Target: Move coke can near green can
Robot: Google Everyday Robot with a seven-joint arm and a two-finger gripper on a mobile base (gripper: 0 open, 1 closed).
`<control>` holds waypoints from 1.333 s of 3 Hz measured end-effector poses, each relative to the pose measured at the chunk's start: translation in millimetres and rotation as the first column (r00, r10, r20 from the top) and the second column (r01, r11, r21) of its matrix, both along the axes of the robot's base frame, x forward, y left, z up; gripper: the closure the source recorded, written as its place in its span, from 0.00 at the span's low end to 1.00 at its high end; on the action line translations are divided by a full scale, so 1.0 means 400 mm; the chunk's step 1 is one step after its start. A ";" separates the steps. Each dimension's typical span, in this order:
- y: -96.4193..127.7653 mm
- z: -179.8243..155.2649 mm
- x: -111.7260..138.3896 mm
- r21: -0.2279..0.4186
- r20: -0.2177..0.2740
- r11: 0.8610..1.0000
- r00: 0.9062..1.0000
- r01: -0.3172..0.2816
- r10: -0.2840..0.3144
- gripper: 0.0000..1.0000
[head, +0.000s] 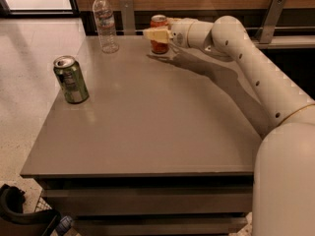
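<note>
The coke can (159, 46), red-orange with a silver top, is at the far middle of the grey table (147, 127). My gripper (154, 33) reaches in from the right and is closing around the coke can, with one pale finger (156, 35) across its upper front. The can stands on the tabletop. The green can (72, 79), dark green with a silver top, stands upright near the table's left edge, well to the left of and nearer than the coke can.
A clear plastic water bottle (105, 22) stands at the table's far left, just left of the coke can. A wooden wall with metal brackets (273, 14) runs behind the table. My white arm (256, 73) crosses the right side.
</note>
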State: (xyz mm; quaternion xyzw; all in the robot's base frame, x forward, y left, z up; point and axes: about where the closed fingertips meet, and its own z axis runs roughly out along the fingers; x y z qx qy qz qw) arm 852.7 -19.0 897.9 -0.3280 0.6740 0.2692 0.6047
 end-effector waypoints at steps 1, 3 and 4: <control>0.009 -0.002 0.000 0.001 -0.001 1.000 1.000 -0.005 0.005 0.60; 0.026 -0.007 -0.001 0.002 -0.004 1.000 1.000 -0.013 0.013 1.00; 0.034 -0.001 -0.004 -0.009 -0.011 1.000 1.000 -0.021 0.021 1.00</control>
